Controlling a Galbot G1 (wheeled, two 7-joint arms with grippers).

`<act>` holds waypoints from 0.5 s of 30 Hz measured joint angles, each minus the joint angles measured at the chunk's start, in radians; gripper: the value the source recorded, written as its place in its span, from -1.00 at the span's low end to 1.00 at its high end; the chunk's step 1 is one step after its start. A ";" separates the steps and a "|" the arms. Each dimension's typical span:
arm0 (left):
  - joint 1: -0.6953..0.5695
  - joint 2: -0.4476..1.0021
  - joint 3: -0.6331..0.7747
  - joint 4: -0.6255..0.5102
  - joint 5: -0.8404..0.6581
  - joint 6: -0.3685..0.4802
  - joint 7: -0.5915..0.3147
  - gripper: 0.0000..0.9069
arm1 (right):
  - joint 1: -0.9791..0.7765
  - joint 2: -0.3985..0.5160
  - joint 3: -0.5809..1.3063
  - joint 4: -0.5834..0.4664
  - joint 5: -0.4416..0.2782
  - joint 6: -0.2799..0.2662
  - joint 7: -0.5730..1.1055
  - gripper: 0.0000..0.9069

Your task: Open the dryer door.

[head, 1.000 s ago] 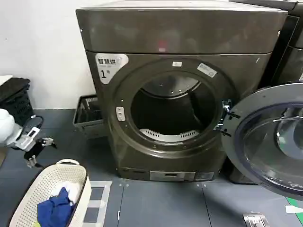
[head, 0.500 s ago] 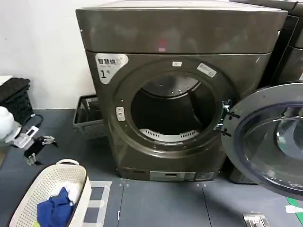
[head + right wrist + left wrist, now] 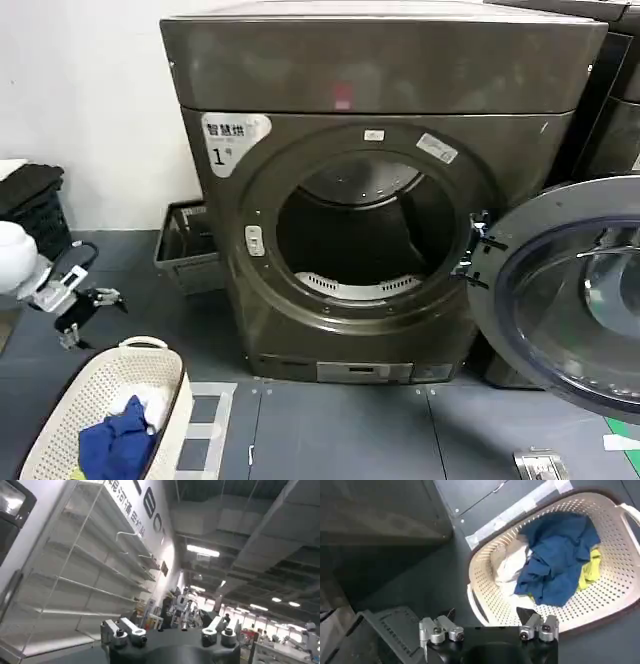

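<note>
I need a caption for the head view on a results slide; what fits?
Dryer door swung fully open to the right of the dryer, drum exposed; left end effector open, low beside the laundry basket.

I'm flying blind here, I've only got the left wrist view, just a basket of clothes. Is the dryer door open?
Observer: Yes. The dryer door stands wide open, hinged on the right side of the dryer.
Operator: Where's the left claw relative to the machine?
Observer: The left claw hangs low, off to the dryer's left, just above the laundry basket.
Operator: And the right claw?
Observer: The right claw is open and empty, pointing up towards shelving and ceiling lights.
</note>
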State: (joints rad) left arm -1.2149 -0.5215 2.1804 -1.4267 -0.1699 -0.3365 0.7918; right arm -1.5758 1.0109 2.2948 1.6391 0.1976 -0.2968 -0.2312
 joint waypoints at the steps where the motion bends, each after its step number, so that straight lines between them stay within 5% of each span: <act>1: 0.000 -0.001 -0.002 0.000 0.000 -0.001 0.000 1.00 | 0.000 0.000 0.000 0.000 0.000 0.000 0.000 1.00; 15: -0.005 -0.004 -0.006 0.012 0.020 -0.017 0.031 1.00 | -0.002 0.001 0.003 0.000 0.000 -0.002 -0.001 1.00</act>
